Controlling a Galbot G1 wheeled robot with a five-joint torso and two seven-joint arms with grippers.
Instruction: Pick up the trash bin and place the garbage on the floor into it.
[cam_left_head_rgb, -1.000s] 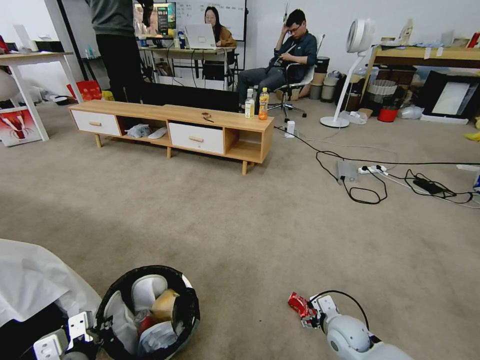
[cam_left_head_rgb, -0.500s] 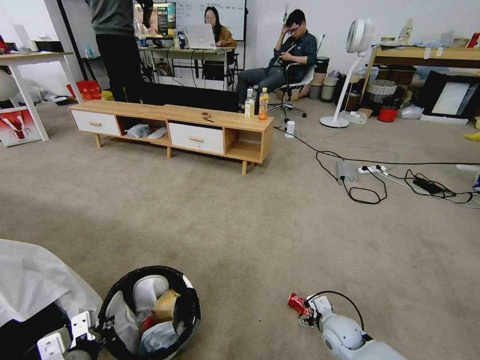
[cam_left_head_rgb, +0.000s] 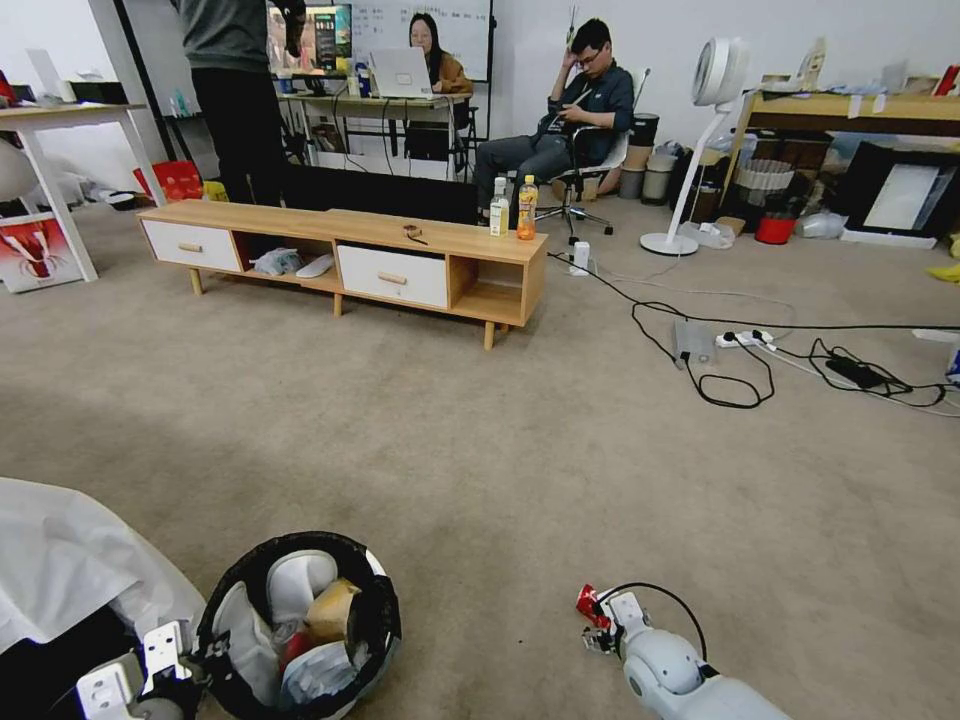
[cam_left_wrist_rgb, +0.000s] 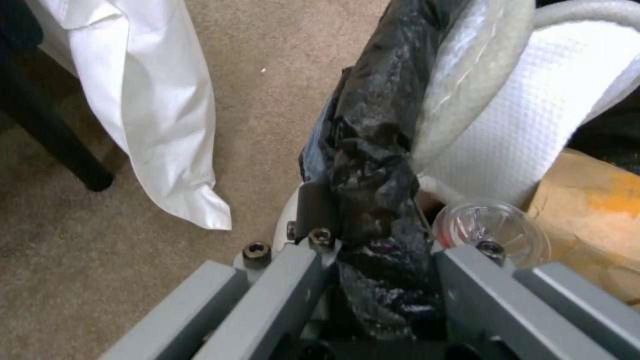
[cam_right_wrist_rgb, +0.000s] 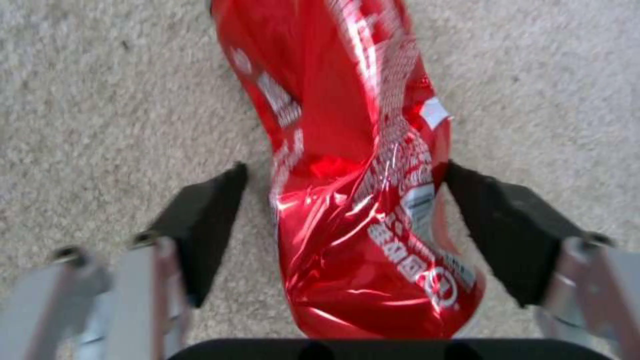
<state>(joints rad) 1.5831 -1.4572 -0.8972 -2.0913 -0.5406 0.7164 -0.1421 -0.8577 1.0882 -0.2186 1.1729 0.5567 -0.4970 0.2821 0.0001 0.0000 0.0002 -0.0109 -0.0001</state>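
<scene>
- Beige carpet floor runs open across the room; low wooden TV bench stands far ahead, cables lie on the carpet far right. Wide bare carpet between the bench and both grippers.
- White cloth lies at the near left edge, just beside the left arm.
- Left gripper: clamped on the rim of the trash bin, one finger outside the wall, the other inside, with the black bag folded over the rim pinched between them. Arm comes in low from the near left corner, beside the white cloth.
- Trash bin sits near left in head view, mouth tilted toward the camera. Inside: white tissues, brown paper bag, clear plastic cup close to the inner finger.
- Right gripper: jaws parted moderately, straddling the crushed red can. Far-side pad touching or very nearly touching the can; the other pad stands just off it with carpet visible between. Not closed on it.
- Can lies on the carpet at near right, well apart from the bin; its length runs away from the wrist.
- Right arm reaches from the bottom right edge, wrist pointed down and forward at the can. Bare carpet on every side of the can.
</scene>
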